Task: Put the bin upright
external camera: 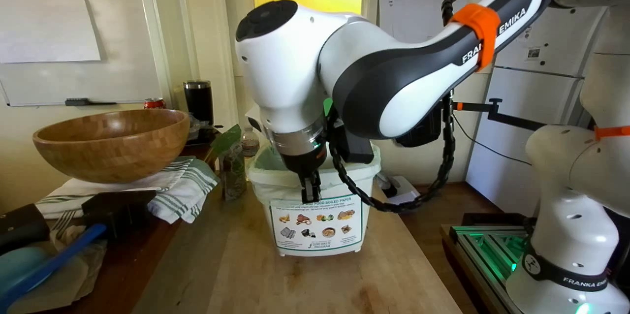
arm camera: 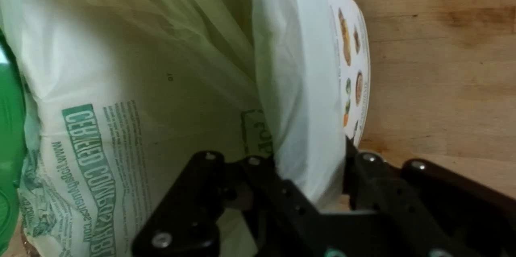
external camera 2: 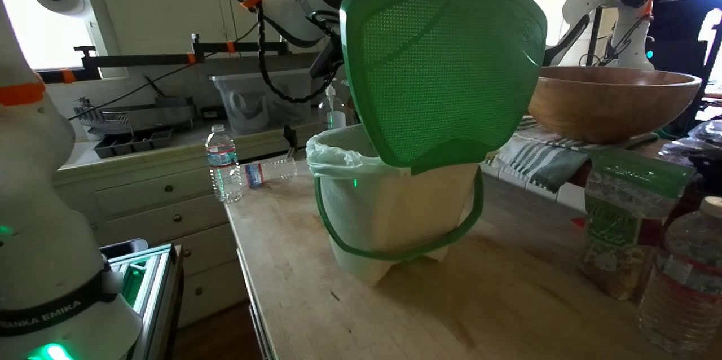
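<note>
Wood table (external camera: 221, 274): near end cut off in both exterior views. Robot arm (external camera: 290, 73): runs out of frame at the top in both. Wooden bowl (external camera: 113, 151) on a striped towel (external camera: 182, 183): slice of inner wall shows, bottom hidden. Clear tub (external camera 2: 254, 117) in background: something in or behind it, too dim to ID. Bin (external camera 2: 417, 207): upright on the table; in an exterior view the arm covers its back and much of its mouth. Green lid (external camera 2: 445, 72) stands open; in an exterior view it hides the gripper (arm camera: 311, 158). Wrist view crops the lid. Pale bag (arm camera: 141, 67) lines the bin, folded over the rim; bottom out of sight, print partly legible. Gripper sits astride the label-side rim, fingers (arm camera: 262, 174) either side, rim and bag filling the space between. Can't tell if it's pinching or just straddling. Label (external camera: 315, 240): top line partly covered. Green-topped pouch (external camera 2: 626, 224): print and contents unclear. Upright bottle (external camera 2: 224, 165), lying bottle (external camera 2: 271, 172) just beside it, another bottle (external camera 2: 682, 286) cropped; can't read fill levels. Black tumbler (external camera: 198, 102): inside not visible. Red can (external camera: 154, 103): mostly behind the bowl.
</note>
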Motion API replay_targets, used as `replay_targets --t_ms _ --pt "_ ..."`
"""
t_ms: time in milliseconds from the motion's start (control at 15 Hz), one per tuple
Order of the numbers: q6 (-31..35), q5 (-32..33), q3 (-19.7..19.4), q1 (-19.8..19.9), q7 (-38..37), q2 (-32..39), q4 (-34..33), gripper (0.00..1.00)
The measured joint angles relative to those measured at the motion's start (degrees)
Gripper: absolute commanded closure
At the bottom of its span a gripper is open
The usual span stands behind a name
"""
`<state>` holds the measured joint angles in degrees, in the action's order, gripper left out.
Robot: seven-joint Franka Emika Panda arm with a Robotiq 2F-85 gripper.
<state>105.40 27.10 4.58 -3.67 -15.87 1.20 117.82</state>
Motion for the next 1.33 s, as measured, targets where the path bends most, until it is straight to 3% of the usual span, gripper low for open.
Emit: replay_targets --t_ms 400,933,1333 --pt "0.23 1.70 0.10 -0.34 -1.03 0.66 0.40 0.03" --pt "2.53 3.85 0.48 -1.19 -1.08 -1.82 0.27 0.00" --pt "8.21 2.53 0.87 -1.21 -1.27 -6.42 0.32 0.00"
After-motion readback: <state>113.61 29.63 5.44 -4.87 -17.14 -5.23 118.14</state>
